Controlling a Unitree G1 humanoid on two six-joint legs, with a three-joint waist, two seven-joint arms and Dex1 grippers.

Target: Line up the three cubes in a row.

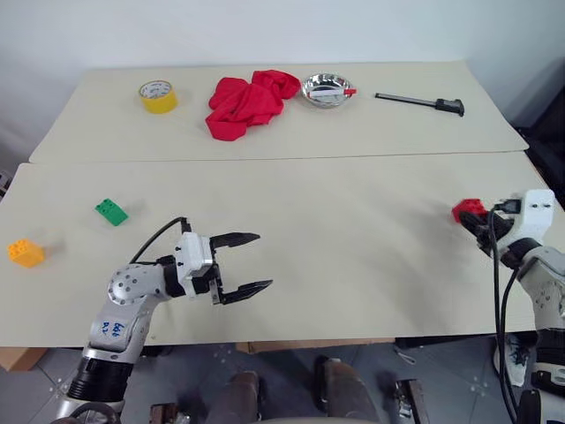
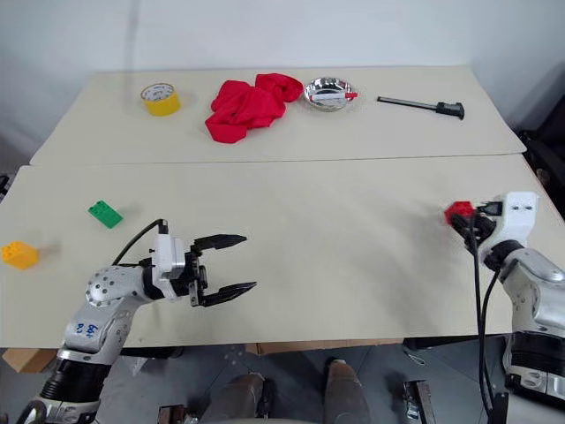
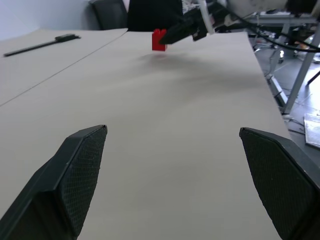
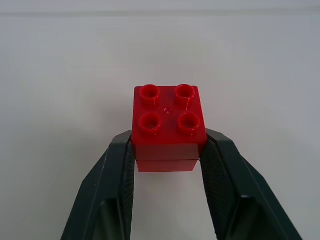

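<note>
Beige tabletop point(image 1: 353, 265) bears a red cloth point(image 1: 247, 102) near a white wall point(image 1: 265, 31).

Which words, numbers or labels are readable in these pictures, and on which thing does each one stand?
Blue handwritten marks on the left arm's white sticker: too blurred to read.
Print on the inner ring of the yellow tape roll: too small to read.
Red cube held in the right pincer: no text, only four plain studs.
Green cube and orange-yellow cube: no readable text.
</note>
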